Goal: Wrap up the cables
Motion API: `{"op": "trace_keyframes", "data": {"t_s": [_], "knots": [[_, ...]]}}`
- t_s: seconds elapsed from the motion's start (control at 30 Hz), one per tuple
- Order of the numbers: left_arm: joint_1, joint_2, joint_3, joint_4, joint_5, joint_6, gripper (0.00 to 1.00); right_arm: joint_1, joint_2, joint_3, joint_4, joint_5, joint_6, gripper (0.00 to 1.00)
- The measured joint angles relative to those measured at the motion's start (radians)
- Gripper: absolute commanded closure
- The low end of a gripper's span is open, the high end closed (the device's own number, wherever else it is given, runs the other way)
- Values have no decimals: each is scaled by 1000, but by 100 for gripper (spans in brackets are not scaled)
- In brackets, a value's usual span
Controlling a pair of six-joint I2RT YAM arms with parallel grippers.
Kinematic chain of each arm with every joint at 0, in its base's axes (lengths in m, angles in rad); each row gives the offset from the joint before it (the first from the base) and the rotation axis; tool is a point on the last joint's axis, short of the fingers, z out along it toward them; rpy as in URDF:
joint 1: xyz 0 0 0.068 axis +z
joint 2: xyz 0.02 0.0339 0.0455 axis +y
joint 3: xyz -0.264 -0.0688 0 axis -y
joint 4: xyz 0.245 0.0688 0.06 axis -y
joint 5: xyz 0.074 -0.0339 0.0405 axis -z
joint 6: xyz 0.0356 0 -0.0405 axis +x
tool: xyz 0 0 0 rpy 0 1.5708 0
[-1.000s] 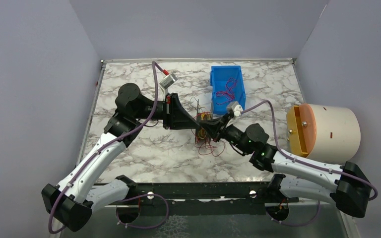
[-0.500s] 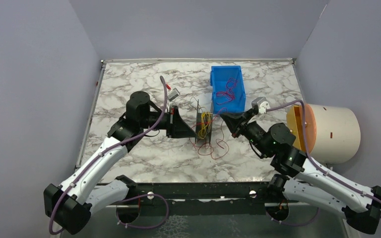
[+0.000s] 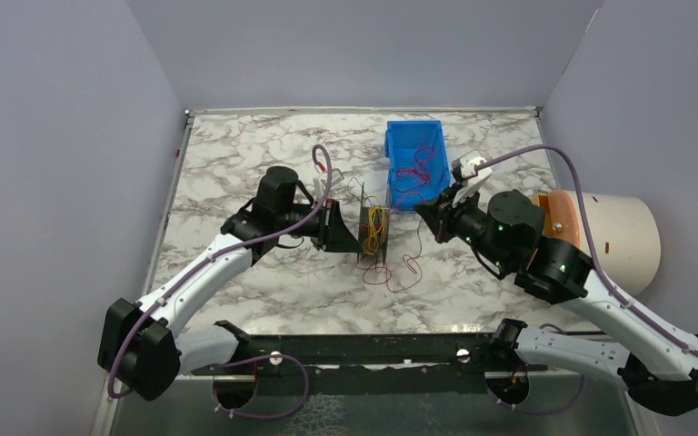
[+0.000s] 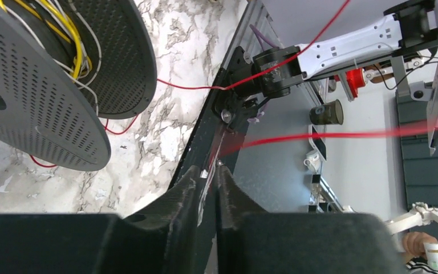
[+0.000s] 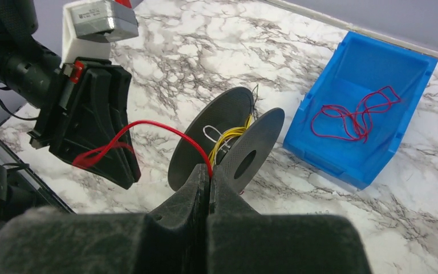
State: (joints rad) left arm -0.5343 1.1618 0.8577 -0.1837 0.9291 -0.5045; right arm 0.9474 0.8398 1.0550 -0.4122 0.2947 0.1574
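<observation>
A dark perforated spool point(image 3: 374, 232) wound with yellow wire stands on edge mid-table; it also shows in the left wrist view point(image 4: 40, 97) and the right wrist view point(image 5: 228, 145). A red cable point(image 5: 159, 127) runs from my right gripper point(image 5: 209, 174) across the spool to my left gripper point(image 5: 100, 149), and loose loops point(image 3: 407, 271) lie on the table. My left gripper point(image 3: 352, 242) is just left of the spool, starting to open. My right gripper point(image 3: 425, 216) is right of the spool, shut on the red cable.
A blue bin point(image 3: 415, 136) holding another red cable point(image 3: 413, 173) sits behind the spool, and shows in the right wrist view point(image 5: 370, 74). A white cylinder with an orange lid point(image 3: 609, 241) lies at the right edge. A black rail point(image 3: 363, 350) runs along the near edge.
My right gripper has drawn back to the right, away from the spool, pulling the red cable with it. My left arm has come down, its gripper staying beside the spool.
</observation>
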Motion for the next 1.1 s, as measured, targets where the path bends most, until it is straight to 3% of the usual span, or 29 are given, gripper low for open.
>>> {"op": "trace_keyframes", "data": {"t_s": [0.37,0.8,1.1], "knots": [[0,6,20,-66,-101,63,49,0,68,133,-203,0,26,99],[0,-176,79,-164,-460,161,46,0,180,206,-311,71,161,99],[0,-187,77,-163,-575,178,46,0,302,233,-393,148,383,99]]}}
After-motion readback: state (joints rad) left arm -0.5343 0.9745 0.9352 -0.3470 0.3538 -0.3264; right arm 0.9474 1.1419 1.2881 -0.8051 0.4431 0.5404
